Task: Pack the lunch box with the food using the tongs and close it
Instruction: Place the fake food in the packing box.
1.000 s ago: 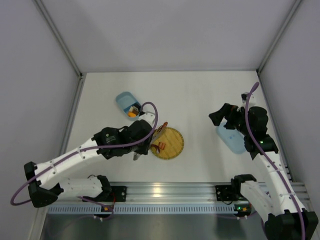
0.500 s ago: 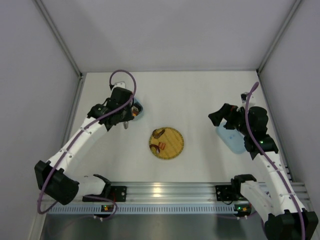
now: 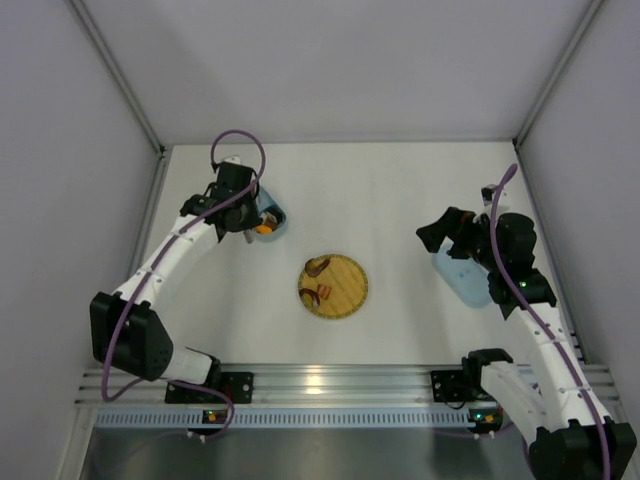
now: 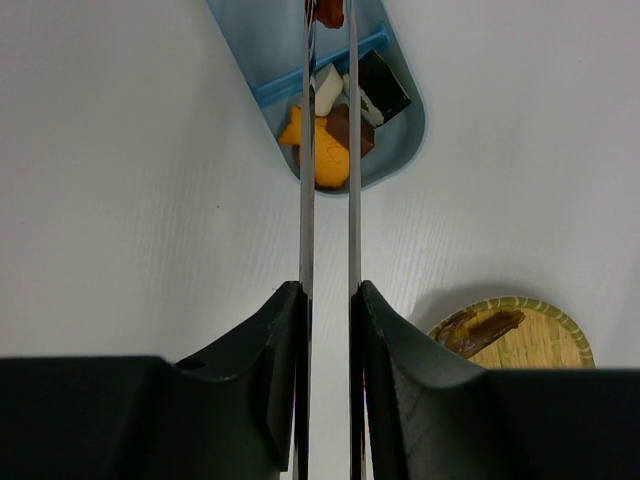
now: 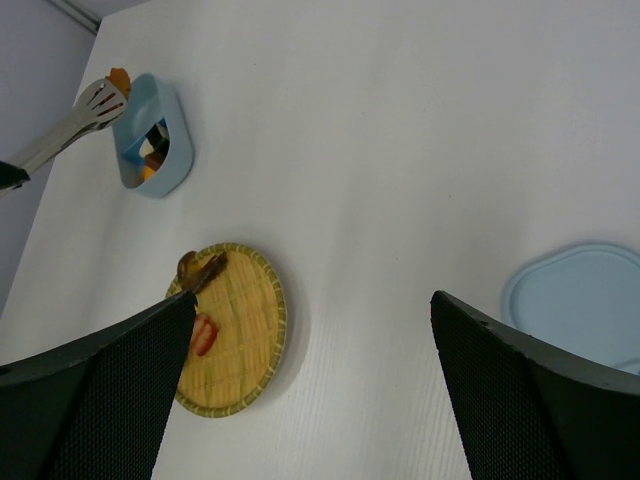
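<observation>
My left gripper [image 4: 328,290] is shut on the silver tongs [image 4: 306,200], whose two arms run up over the light-blue lunch box [image 4: 400,150]. The tong tips pinch an orange-red piece of food [image 4: 326,10] above the box. Orange, brown, white and dark pieces [image 4: 320,155] lie inside it. From above, the left gripper [image 3: 240,205] partly covers the lunch box [image 3: 270,222]. The lid [image 3: 462,282] lies flat under my right gripper [image 3: 440,236], which stands open [image 5: 312,300] and holds nothing.
A round yellow woven plate [image 3: 348,300] sits mid-table with a brown piece [image 3: 317,266] and a red piece [image 3: 312,294] on it. Grey walls close in the table on the left, right and back.
My left arm swung from the plate up and left to the lunch box, carrying the tongs with a piece in them. The right arm has not moved.
</observation>
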Robot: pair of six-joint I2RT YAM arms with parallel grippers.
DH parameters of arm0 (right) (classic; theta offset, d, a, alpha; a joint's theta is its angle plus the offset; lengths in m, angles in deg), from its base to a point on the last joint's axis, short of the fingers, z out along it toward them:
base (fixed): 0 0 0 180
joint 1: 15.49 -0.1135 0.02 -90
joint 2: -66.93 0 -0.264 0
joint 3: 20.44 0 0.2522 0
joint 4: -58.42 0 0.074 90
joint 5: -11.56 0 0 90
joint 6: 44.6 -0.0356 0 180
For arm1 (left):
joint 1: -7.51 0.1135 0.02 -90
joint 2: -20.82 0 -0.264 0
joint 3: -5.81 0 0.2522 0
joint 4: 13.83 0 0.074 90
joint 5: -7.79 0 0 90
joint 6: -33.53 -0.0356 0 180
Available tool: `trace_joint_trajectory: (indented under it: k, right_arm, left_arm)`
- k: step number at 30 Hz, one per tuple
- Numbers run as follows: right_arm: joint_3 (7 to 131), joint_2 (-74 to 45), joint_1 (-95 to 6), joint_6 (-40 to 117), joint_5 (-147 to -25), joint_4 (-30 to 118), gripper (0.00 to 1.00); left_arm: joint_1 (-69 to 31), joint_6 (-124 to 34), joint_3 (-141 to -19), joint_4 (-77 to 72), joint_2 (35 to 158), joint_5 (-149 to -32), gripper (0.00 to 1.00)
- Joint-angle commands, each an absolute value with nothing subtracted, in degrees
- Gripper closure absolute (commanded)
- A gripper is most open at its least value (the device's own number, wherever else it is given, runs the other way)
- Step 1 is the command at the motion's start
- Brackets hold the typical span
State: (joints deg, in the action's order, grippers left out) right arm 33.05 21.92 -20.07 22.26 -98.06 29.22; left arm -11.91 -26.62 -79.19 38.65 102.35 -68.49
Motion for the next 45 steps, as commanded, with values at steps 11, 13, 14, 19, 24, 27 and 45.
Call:
trace_joint_trajectory:
  k: [11,13,14,19,24,27,45]
  right_arm:
    - [32.43,22.02,-19.18,22.72,-98.66,32.00,0.01]
    - [32.43,22.02,-19.18,22.64,-98.74,32.00,0.01]
    - [32.35,22.02,-19.18,22.64,-98.66,32.09,0.01]
    - [32.52,21.93,-19.18,22.64,-98.75,32.09,0.01]
    - [32.35,21.84,-19.09,22.64,-98.66,32.09,0.01]
    - [32.35,21.93,-19.18,22.72,-98.66,32.09,0.01]
    - [33.22,21.58,-19.18,22.64,-98.13,31.65,0.01]
  left_arm:
    - [-9.37,-27.64,-79.58,32.81,104.05,-70.61,0.69]
    - [-9.37,-27.55,-79.32,32.72,103.96,-70.69,0.67]
    - [-9.37,-27.55,-79.23,32.63,103.70,-70.78,0.66]
    - [-9.37,-27.73,-79.05,32.72,103.08,-71.05,0.57]
    - [-9.37,-27.82,-79.14,32.98,102.38,-70.61,0.55]
    - [-9.37,-28.08,-79.14,33.16,101.24,-72.10,0.56]
    - [-28.42,-35.46,-76.42,40.43,88.32,-82.84,0.52]
